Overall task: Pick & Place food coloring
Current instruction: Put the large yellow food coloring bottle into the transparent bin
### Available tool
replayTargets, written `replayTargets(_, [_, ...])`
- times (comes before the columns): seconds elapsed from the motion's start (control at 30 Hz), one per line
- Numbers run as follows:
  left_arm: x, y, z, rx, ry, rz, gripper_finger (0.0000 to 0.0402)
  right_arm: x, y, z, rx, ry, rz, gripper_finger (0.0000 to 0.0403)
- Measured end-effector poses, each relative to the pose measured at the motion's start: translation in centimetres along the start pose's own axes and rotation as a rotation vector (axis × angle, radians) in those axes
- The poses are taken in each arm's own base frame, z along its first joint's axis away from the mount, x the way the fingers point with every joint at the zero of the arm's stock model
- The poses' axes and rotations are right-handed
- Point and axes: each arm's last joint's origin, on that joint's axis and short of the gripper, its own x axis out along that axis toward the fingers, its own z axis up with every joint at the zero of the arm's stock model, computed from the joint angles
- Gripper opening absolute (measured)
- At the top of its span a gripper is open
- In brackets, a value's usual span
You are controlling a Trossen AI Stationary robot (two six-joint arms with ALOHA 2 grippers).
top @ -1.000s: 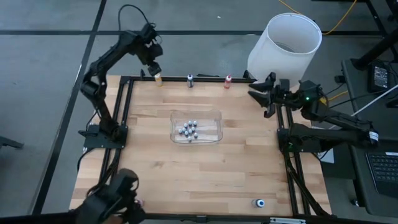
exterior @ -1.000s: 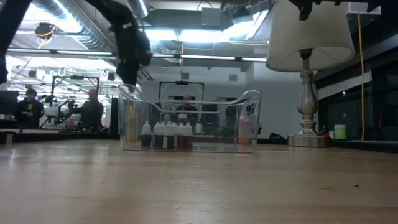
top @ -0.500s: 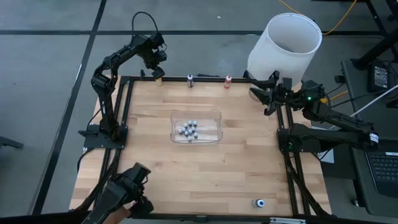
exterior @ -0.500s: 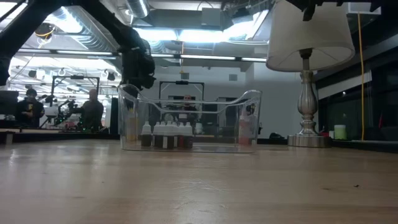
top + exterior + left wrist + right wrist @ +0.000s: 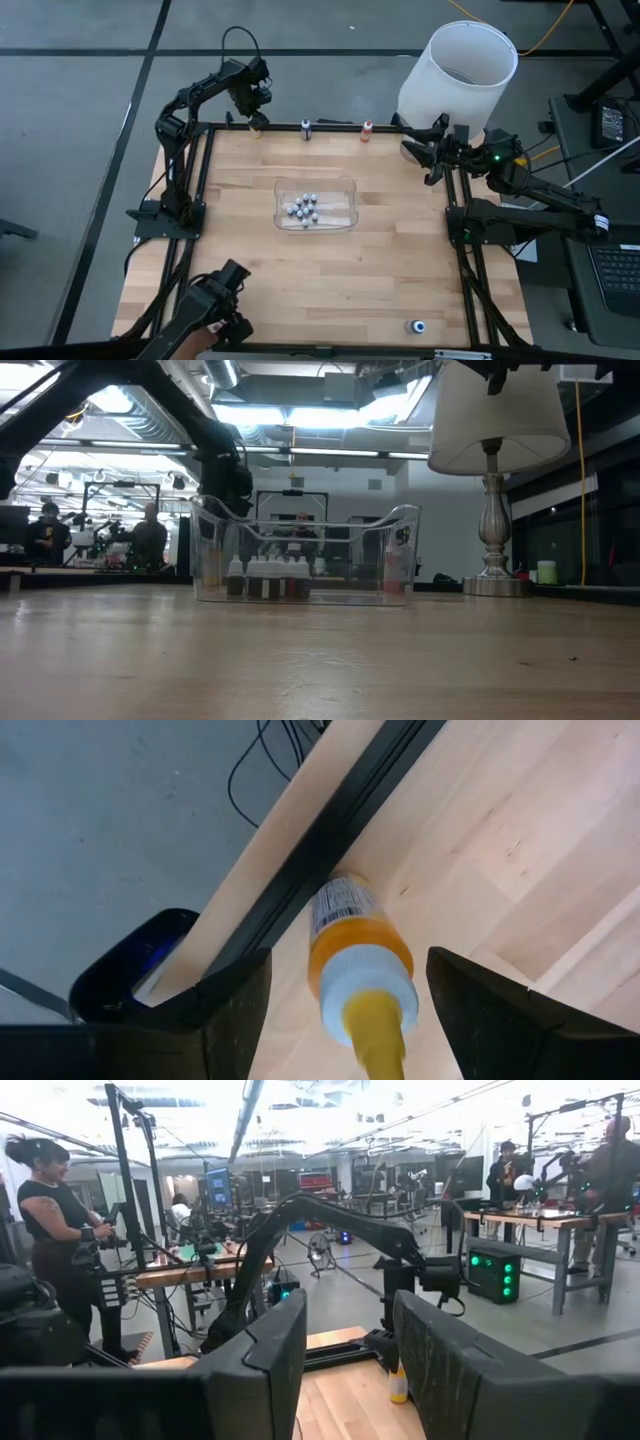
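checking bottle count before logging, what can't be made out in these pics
- Small bottles in the clear bin: high view, too small to tell colours or count.
- Same bottles, low view: blurred through the bin wall.
- Blue-capped item near the table edge: high view, too small to identify.

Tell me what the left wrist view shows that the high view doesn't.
Only the left wrist view shows the yellow bottle's barcode label and yellow nozzle, standing free between the open left gripper's fingers. Only the high view shows the dark bottle and red bottle along the same far edge, the clear tray of small bottles mid-table, a blue bottle near the front, the white lampshade, and the right gripper waiting beside the lampshade. Both show the yellow bottle by the table's black frame.
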Motion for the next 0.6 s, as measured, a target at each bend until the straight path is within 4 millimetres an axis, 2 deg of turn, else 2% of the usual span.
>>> replayTargets(0.23, [1.07,0.12,0.21,-0.019,0.026,-0.011,0.0251,0.00,0.00,-0.01,0.002,0.000,-0.001,0.0153])
replayTargets(0.33, [1.07,-0.02,0.27,-0.016,0.027,-0.009,0.0225,0.00,0.00,0.00,0.003,0.000,-0.001,0.0153])
replayTargets(0.53, [1.04,-0.21,0.26,-0.026,0.036,-0.008,0.0148,0.00,0.00,0.00,0.003,0.000,-0.002,0.0153])
replayTargets(0.6, [0.91,-0.37,0.30,-0.040,0.033,-0.006,0.0147,0.00,0.00,0.00,0.003,0.000,-0.002,0.0153])
